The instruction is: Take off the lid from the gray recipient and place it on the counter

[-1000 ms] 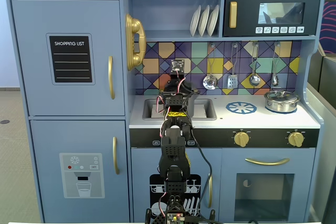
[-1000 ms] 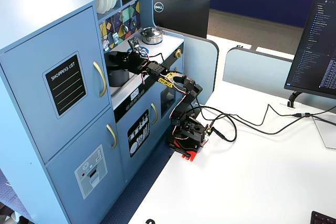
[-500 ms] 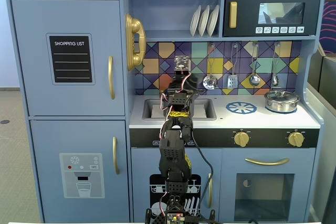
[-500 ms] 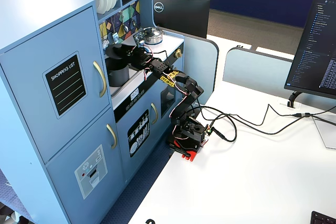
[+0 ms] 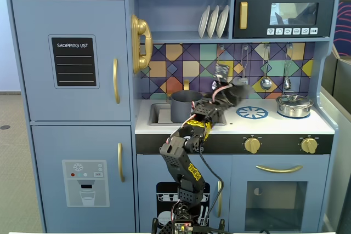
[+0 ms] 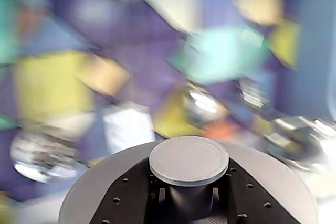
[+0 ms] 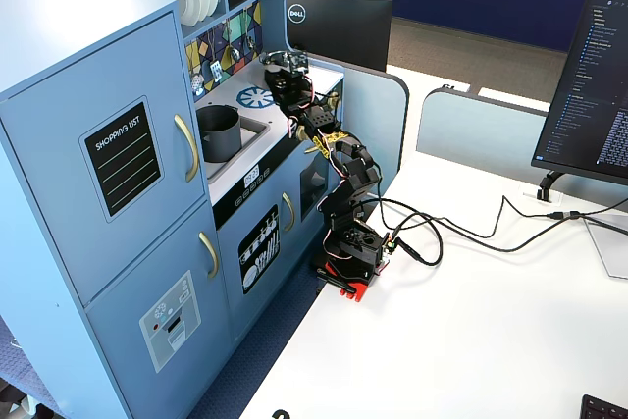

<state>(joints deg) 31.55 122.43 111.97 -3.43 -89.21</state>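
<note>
The lid (image 6: 189,160) looks a light, stiff little disc with a smooth matte face, and its small central knob is the sensible place to take it; in the wrist view the tool (image 6: 188,203) is clamped on that knob, the disc lying flat across it. The arm is stretched up from its base and swung over the stove top, so the lid hangs blurred in the tool above the burner print (image 5: 252,112). The gray recipient (image 5: 185,106) stands open in the sink, off to the tool's left in a fixed view.
</note>
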